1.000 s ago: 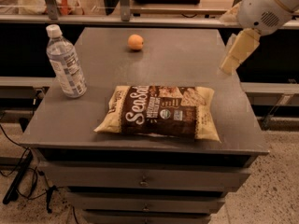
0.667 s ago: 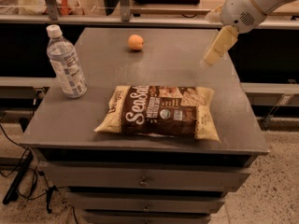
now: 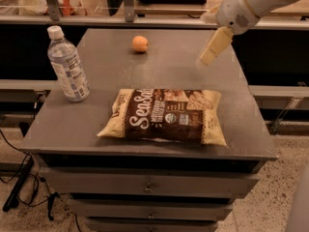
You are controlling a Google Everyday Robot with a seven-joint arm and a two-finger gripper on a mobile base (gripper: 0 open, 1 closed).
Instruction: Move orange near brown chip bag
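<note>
**Claw over the far right, orange yet to be picked up**

The surface [image 3: 251,129], a grey cabinet top, carries all three items, spread well apart, so each can be reached without bumping another. The bag [image 3: 164,116] lies flat near the front edge, label up and long side across; as the landmark, it likely needs no moving. The arm [image 3: 251,4] enters from the upper right and is cut off by the frame, so its base is out of sight. The claw [image 3: 214,47] hangs above the far right of the surface, angled down and leftward, touching nothing and holding nothing. It shows as one pale paddle seen edge-on, but it is wide open. The bottle [image 3: 67,66] stands upright near the left edge, clear of any likely path. The orange [image 3: 140,43] sits near the back edge, left of the claw and well apart from the bag; its far side is hidden. Judging by this layout, the approach is under way and the grasp is not yet made.
</note>
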